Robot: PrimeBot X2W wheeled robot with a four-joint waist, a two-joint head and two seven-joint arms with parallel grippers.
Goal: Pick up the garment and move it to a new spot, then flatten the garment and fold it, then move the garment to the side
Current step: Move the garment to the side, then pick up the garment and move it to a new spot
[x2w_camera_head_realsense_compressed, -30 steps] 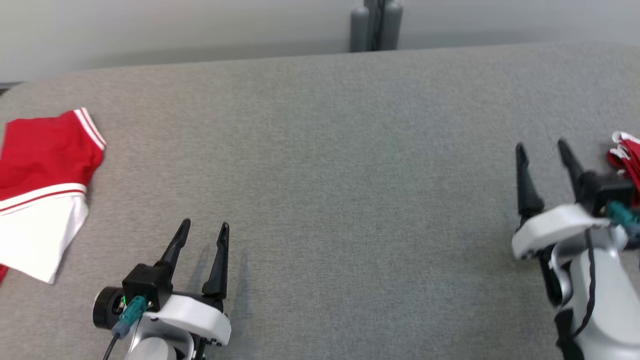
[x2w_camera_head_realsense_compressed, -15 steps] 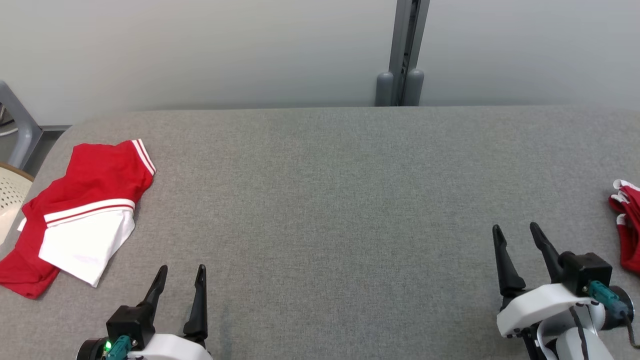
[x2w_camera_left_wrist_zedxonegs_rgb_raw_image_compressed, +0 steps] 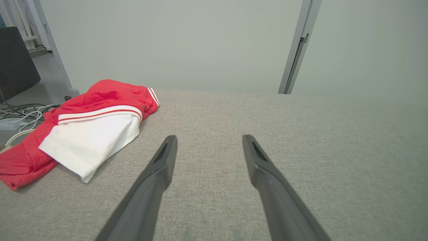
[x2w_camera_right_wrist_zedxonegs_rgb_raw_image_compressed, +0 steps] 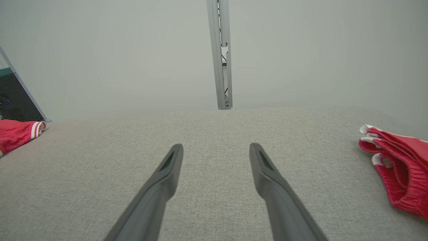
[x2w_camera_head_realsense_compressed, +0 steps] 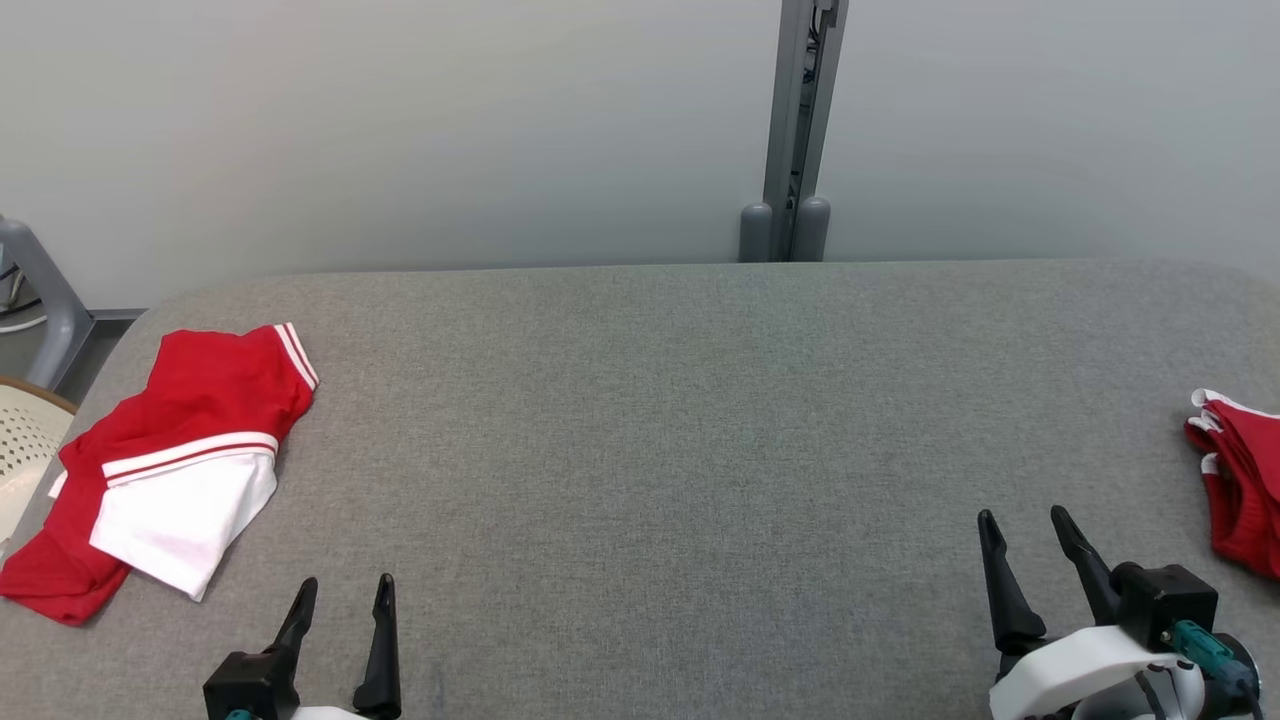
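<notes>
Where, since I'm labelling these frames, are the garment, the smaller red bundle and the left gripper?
the garment [x2w_camera_head_realsense_compressed: 185,505], head view, on its white sleeve.
the smaller red bundle [x2w_camera_head_realsense_compressed: 1245,490], head view, on its red cloth.
the left gripper [x2w_camera_head_realsense_compressed: 346,585], head view, midway between its open fingertips.

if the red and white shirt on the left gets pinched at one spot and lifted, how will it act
The garment lies in soft, layered folds, so it will probably droop and unfold from one pinch point. It looks thin, so likely light. The grey table cover looks textured, so a push would probably bunch it rather than slide it.
</notes>
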